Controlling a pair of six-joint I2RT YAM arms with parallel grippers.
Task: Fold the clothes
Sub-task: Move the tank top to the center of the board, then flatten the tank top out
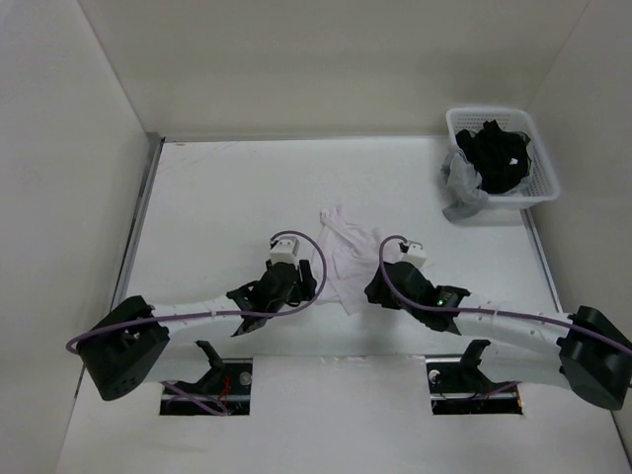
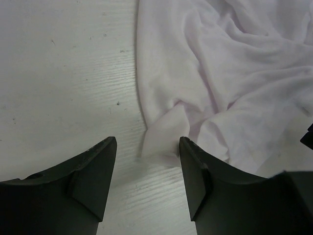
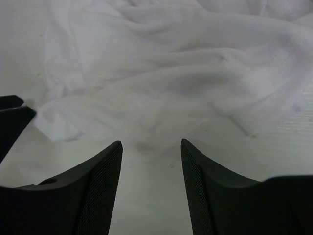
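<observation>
The clothes (image 1: 346, 257), a thin white garment, lie rumpled on the table between my two arms. In the left wrist view the clothes (image 2: 230, 83) fill the upper right, and one corner of them reaches down to the gap between my fingers. My left gripper (image 2: 147, 147) is open with a corner of the clothes showing between its jaws. My left gripper (image 1: 308, 281) sits at the cloth's left edge. My right gripper (image 3: 151, 147) is open too, low over the near edge of the clothes (image 3: 171, 73), holding nothing. Seen from above, my right gripper (image 1: 373, 286) stands at the cloth's right edge.
A white basket (image 1: 536, 163) stands at the back right with dark clothing (image 1: 499, 153) in it and a grey cloth (image 1: 464, 188) hanging over its left side. A metal rail (image 1: 138, 222) runs along the table's left edge. White walls enclose the table.
</observation>
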